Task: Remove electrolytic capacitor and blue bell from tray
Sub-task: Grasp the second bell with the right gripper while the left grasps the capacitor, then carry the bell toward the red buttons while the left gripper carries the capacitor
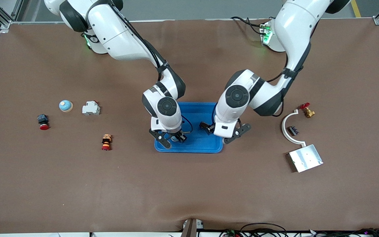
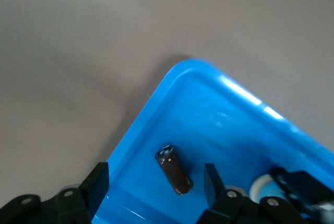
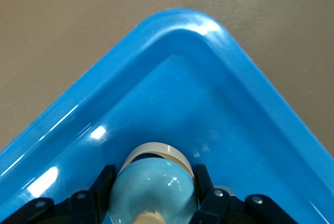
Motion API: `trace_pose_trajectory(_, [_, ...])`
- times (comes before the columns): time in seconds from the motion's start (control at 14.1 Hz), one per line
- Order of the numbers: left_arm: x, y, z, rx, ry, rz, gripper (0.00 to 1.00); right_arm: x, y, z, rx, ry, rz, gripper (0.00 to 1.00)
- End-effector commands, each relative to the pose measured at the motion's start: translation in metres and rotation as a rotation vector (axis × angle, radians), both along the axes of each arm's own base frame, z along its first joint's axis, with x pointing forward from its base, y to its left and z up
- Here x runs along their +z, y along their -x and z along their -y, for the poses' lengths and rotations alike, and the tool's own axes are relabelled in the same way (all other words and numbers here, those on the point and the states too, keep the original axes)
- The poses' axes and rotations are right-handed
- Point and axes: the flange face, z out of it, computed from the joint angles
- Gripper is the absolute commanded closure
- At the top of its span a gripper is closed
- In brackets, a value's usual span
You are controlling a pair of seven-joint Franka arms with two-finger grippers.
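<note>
R end effector (image 3: pixel 152 192) clamped on blue bell (image 3: pixel 152 185)

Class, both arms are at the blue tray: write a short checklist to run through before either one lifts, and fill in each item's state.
1. Right hand shut on the blue bell: ok.
2. Bell inside the tray, near a corner: ok.
3. Capacitor lying between the left hand's fingers: not ok, hand still too high.
4. Left hand closed on the capacitor: not ok, fingers apart.
5. Bell gripped firmly enough to lift: cannot tell.
</note>
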Motion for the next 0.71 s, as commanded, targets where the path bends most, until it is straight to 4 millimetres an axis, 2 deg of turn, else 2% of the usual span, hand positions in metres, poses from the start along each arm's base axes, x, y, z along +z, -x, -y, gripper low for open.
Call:
trace_pose_trajectory(0.0, [-0.03, 0.021, 0.018, 0.091, -0.018, -0.033, 0.36, 0.037, -0.005, 0.004, 0.021, 0.039, -0.076, 1.0])
trace_pose_trajectory(0.07, [-0.039, 0.027, 0.028, 0.14, -0.01, -0.03, 0.41, 0.054, -0.01, 0.009, 0.043, 0.034, -0.103, 1.0])
trace_pose_trajectory(0.14, [-0.046, 0.031, 0.034, 0.188, -0.007, -0.031, 0.42, 0.071, -0.014, 0.015, 0.053, 0.015, -0.11, 1.0])
trace_pose_trajectory(0.21, [-0.055, 0.034, 0.037, 0.222, -0.006, -0.038, 0.42, 0.087, -0.019, 0.026, 0.082, 0.0, -0.112, 1.0])
trace_pose_trajectory(0.35, [-0.066, 0.04, 0.045, 0.255, 0.01, -0.03, 0.41, 0.106, -0.025, 0.058, 0.135, 0.009, -0.147, 1.0])
trace_pose_trajectory(0.42, [-0.073, 0.041, 0.048, 0.278, 0.021, -0.025, 0.4, 0.116, -0.023, 0.075, 0.167, 0.004, -0.148, 1.0])
trace_pose_trajectory(0.64, [-0.097, 0.056, 0.043, 0.283, 0.001, 0.005, 0.41, 0.139, -0.017, 0.147, 0.314, -0.012, -0.158, 1.0])
